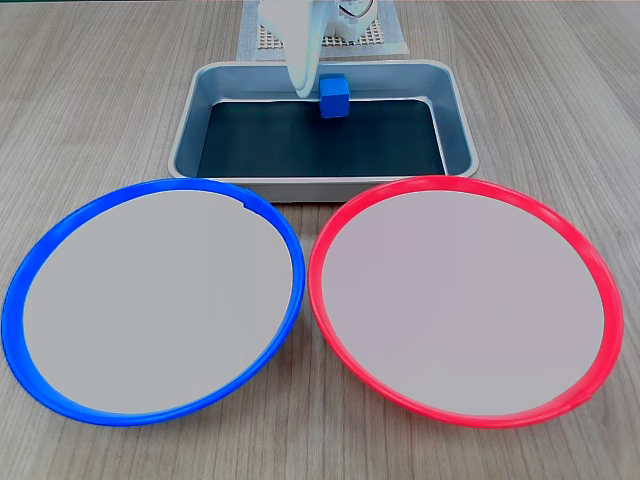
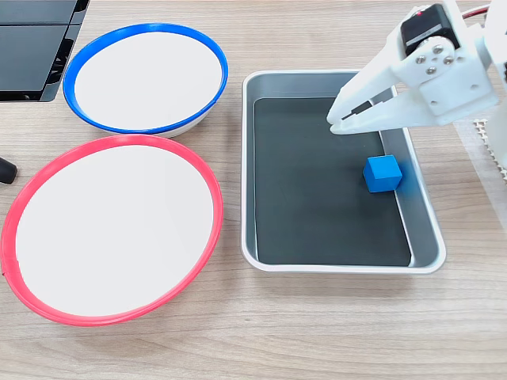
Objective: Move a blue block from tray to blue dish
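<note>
The blue block (image 1: 335,97) (image 2: 383,173) rests on the dark bottom of the tray (image 1: 320,186) (image 2: 248,158), close to the tray's wall nearest the arm. My white gripper (image 1: 305,90) (image 2: 334,123) hangs over the tray beside the block, with its tips a short way from it and not touching. Its jaws are closed to a thin slit and hold nothing. The blue dish (image 1: 155,300) (image 2: 146,79), pale in the middle with a blue rim, lies bare outside the tray.
A red-rimmed plate (image 1: 465,300) (image 2: 111,229) of equal size lies beside the blue dish, also bare. A black panel (image 2: 36,47) sits at the top left corner in a fixed view. The arm's base stands on a white mesh mat (image 1: 385,38) behind the tray.
</note>
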